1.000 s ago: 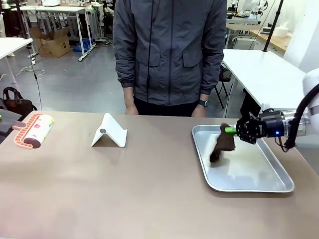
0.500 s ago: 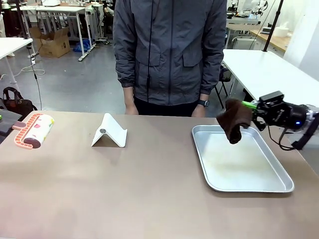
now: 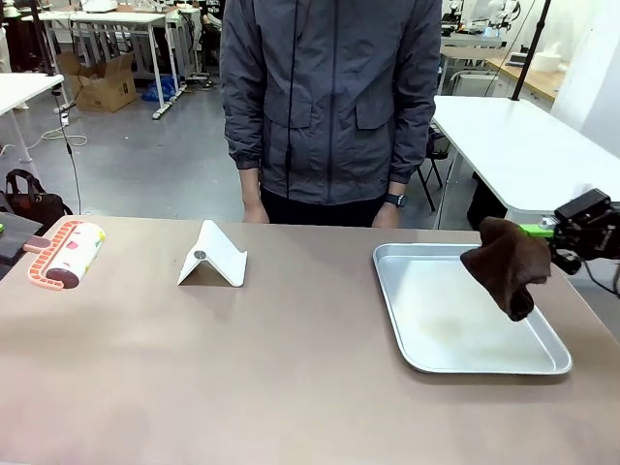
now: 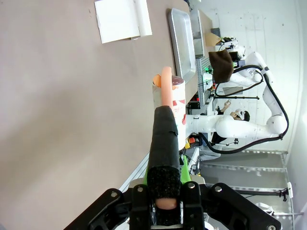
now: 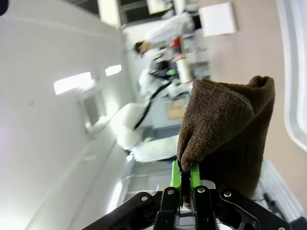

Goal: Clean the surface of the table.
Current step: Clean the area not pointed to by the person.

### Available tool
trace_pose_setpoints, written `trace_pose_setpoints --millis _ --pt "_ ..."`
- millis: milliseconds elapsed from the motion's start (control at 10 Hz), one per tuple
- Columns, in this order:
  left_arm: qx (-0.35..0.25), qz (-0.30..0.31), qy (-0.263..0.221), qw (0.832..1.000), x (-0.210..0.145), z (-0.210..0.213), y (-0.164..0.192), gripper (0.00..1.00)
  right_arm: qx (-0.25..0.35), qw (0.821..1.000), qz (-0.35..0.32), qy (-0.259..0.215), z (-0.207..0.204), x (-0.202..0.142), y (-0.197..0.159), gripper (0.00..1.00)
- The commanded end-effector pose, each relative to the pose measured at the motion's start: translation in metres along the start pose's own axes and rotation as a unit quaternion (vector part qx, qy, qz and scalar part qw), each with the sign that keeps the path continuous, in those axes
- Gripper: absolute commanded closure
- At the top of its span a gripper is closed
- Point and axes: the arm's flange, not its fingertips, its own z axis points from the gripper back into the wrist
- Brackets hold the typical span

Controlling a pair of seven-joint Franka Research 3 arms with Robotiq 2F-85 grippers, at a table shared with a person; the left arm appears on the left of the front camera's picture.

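Right gripper [image 3: 532,232] pinches brown cloth [image 3: 504,263], apparently above tray [image 3: 436,325].

R hand [image 5: 186,181] pinches brown cloth [image 5: 225,124] btwn green pads [image 5: 176,177]; table [image 5: 254,52] & tray [image 5: 293,72] behind it.

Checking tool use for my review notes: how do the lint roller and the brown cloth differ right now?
The lint roller is a rigid patterned roll in a pink holder; the brown cloth is soft and drooping. The roller is held over the left end of the table; the cloth hangs above the right side of the metal tray. Shared: each is pinched in a shut claw, roller in the left claw, cloth in the right claw.
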Motion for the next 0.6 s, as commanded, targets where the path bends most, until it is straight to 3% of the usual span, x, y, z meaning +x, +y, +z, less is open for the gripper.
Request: trace_pose_setpoints --millis 0,200,300,500 --pt "-0.001 0.005 -0.001 1.0 -0.001 -0.001 -0.004 0.78 -0.063 0.997 0.008 -0.038 -0.003 -0.013 -0.005 0.92" --pt "-0.001 0.005 -0.001 1.0 -0.001 -0.001 -0.004 0.78 -0.113 0.991 0.048 -0.05 -0.01 -0.016 -0.007 0.92" --pt "-0.001 0.005 -0.001 1.0 -0.001 -0.001 -0.004 0.78 -0.067 0.997 0.01 -0.032 0.007 -0.008 -0.008 0.92" --pt "-0.001 0.005 -0.001 1.0 -0.001 -0.001 -0.004 0.78 -0.067 0.997 0.01 -0.032 0.007 -0.008 -0.008 0.92"
